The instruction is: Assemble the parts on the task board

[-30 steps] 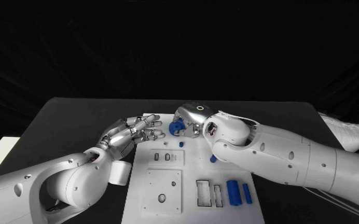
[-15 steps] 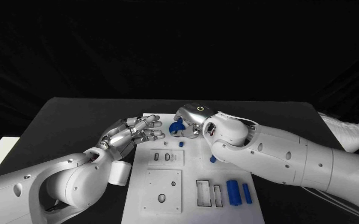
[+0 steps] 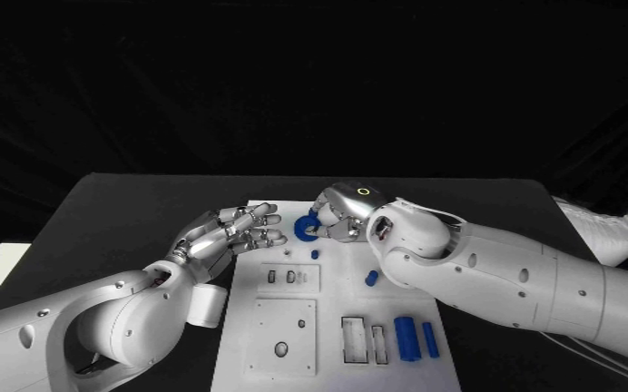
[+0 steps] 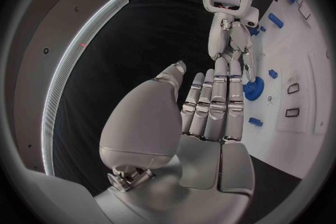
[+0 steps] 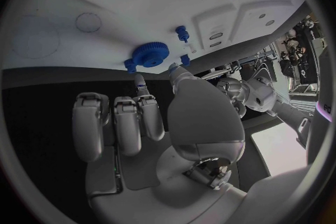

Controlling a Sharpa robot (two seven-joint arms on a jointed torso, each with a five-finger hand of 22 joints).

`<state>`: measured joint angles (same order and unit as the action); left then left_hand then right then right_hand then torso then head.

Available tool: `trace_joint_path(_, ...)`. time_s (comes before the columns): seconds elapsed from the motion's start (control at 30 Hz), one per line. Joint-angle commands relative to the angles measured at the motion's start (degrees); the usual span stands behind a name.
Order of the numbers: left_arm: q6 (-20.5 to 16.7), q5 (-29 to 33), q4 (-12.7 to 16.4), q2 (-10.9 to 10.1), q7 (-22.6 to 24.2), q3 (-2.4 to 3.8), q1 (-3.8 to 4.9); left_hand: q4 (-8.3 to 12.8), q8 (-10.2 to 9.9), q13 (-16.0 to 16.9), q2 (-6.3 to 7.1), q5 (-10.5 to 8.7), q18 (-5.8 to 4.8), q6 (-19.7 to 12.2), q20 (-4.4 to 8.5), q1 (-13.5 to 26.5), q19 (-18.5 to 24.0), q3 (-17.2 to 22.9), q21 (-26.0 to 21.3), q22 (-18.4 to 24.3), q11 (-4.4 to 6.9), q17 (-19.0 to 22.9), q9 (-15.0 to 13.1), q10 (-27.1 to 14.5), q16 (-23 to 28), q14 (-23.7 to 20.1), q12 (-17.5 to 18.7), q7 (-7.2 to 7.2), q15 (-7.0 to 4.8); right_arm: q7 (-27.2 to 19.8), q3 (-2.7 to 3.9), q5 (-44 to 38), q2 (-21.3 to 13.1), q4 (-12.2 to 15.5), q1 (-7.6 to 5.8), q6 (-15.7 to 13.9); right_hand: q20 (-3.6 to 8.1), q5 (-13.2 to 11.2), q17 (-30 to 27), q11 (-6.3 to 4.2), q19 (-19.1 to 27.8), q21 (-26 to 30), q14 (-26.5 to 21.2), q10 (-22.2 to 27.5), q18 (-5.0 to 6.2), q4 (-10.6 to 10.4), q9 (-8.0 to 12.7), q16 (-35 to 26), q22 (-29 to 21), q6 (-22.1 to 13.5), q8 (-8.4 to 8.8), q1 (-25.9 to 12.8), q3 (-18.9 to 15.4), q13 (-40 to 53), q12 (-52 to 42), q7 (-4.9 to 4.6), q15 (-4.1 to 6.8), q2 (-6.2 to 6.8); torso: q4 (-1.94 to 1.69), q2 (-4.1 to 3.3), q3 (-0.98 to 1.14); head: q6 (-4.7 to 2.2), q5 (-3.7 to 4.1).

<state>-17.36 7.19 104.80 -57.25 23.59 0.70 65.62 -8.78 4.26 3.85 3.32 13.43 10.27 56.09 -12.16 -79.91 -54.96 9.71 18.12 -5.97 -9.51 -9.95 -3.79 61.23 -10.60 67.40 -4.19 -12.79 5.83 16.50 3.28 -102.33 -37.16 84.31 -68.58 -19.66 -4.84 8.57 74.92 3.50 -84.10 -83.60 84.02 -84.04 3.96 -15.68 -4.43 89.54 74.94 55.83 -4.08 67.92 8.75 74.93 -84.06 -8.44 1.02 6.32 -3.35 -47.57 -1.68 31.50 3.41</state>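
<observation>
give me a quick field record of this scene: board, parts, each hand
board: white task board on black table
gear: blue gear at the board's far end, right hand's fingertips at it
loose parts: two blue cylinders at the board's near right; small blue pieces mid-board
left hand: left hand beside the gear, fingers apart, holding nothing
right hand: right hand has let go of the gear, seen in the right wrist view

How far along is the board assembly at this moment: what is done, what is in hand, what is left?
Nothing looks finished. In hand: nothing; the right hand has just let go of the blue toothed gear at the far end of the white task board. The left hand hovers open beside it. Left: two blue cylinders lie loose near the board's front, small blue pieces lie mid-board, and the rectangular slots stand unfilled.
</observation>
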Motion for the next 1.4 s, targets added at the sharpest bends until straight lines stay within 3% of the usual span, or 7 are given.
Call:
trace_joint_path(0.03,1.3,0.1,0.1,-0.1,0.3,0.03,0.06,0.1,-0.2,0.0,-0.16,0.07,0.19,0.1,-0.19,-0.4,0.2,0.3,-0.3,0.1,0.01,-0.1,0.0,-0.3,0.3,-0.3,0.4,-0.17,0.28,-8.1,0.17,8.0,-3.1,1.6,-0.05,-8.4,-0.12,0.6,14.0,0.13,-0.6,0.4,5.7,-2.3,-0.9,1.8,0.1,0.0,0.0,-0.3,0.23,3.3,0.7,10.3,0.4,-0.18,-0.26,-0.14,0.36,0.1,0.0,-0.23,0.1)
trace_joint_path(0.17,1.5,0.1,-0.1,-0.2,0.4,0.02,0.06,0.1,-0.2,0.0,-0.17,0.07,0.19,0.1,-0.2,-0.4,0.2,0.3,-0.3,0.1,0.02,-0.1,0.0,-0.3,0.4,-0.3,0.4,-0.15,0.29,-17.3,0.26,19.3,-9.2,3.4,-0.27,-6.5,-0.14,1.6,13.4,0.15,-0.2,0.8,5.6,-1.6,-0.78,5.8,0.0,-0.2,-0.6,-0.1,0.16,8.9,2.1,9.5,1.6,-0.28,-0.27,-0.15,0.85,0.41,0.09,-0.18,0.07)
trace_joint_path(0.3,1.7,0.1,-0.6,-0.2,0.5,0.0,0.05,0.1,-0.2,0.0,-0.21,0.08,0.19,0.2,-0.2,-0.4,0.2,0.4,-0.3,0.1,0.08,-0.1,0.0,-0.2,0.4,-0.3,0.3,-0.05,0.27,-23.0,0.29,27.8,-14.2,4.2,-0.33,-3.5,-0.21,1.6,13.3,0.17,-0.1,0.9,5.6,-1.3,-0.76,7.6,0.1,-0.3,-0.8,0.0,0.18,10.1,1.4,9.2,2.0,-0.3,-0.33,1.33,1.36,0.66,0.37,-0.4,0.2)
trace_joint_path(0.63,2.0,0.1,-1.7,0.3,0.6,-0.18,-0.01,0.1,-0.2,0.0,-0.22,0.08,0.2,0.3,-0.2,-0.4,0.2,0.4,-0.3,0.1,0.1,-0.1,0.0,-0.1,0.4,-0.3,0.3,-0.03,0.27,-25.9,0.29,32.7,-21.7,2.9,0.38,-0.1,-0.2,2.4,13.6,0.17,-0.1,0.8,5.6,-1.4,-0.8,8.7,0.1,-0.2,-0.5,-0.1,0.21,10.6,0.3,9.3,1.9,-0.26,-0.31,2.09,2.1,1.11,1.09,-0.58,0.28)
trace_joint_path(0.73,2.0,0.1,-1.9,0.4,0.6,-0.21,-0.02,0.1,-0.2,0.0,-0.22,0.08,0.2,0.3,-0.2,-0.4,0.2,0.4,-0.3,0.1,0.1,-0.1,0.0,-0.1,0.4,-0.3,0.3,-0.03,0.27,-25.7,0.28,32.5,-22.3,2.1,0.69,0.3,-0.2,2.4,13.6,0.16,-0.1,0.8,5.6,-1.4,-0.8,8.7,0.1,-0.1,-0.5,-0.1,0.21,10.6,0.2,9.3,1.9,-0.26,-0.31,2.09,2.16,1.18,1.11,-0.36,0.28)
trace_joint_path(0.9,2.0,0.1,-2.0,0.5,0.6,-0.25,-0.04,0.1,-0.2,0.0,-0.22,0.08,0.2,0.3,-0.2,-0.4,0.2,0.4,-0.3,0.1,0.1,-0.1,0.0,-0.1,0.4,-0.3,0.3,-0.03,0.27,-25.2,0.28,31.7,-22.4,0.9,1.49,1.1,-0.2,2.5,13.7,0.16,-0.2,0.8,5.7,-1.5,-0.8,8.7,0.1,-0.1,-0.5,-0.1,0.22,10.5,0.1,9.3,1.8,-0.26,-0.31,2.11,2.36,1.12,1.39,0.07,0.2)
trace_joint_path(1.4,1.9,0.1,-2.3,0.7,0.6,-0.29,-0.08,0.2,-0.1,0.0,-0.25,0.09,0.21,0.4,-0.19,-0.4,0.2,0.6,-0.3,0.2,0.15,-0.2,0.0,0.0,0.5,-0.3,0.3,0.02,0.23,-24.7,0.29,30.3,-19.1,-3.6,3.25,1.8,-0.19,2.8,13.9,0.14,-0.2,0.7,5.7,-1.6,-0.82,9.0,0.1,-0.1,-0.4,0.1,0.15,10.8,0.1,9.5,1.7,-0.24,-0.29,1.49,2.25,1.22,1.16,0.73,0.34)
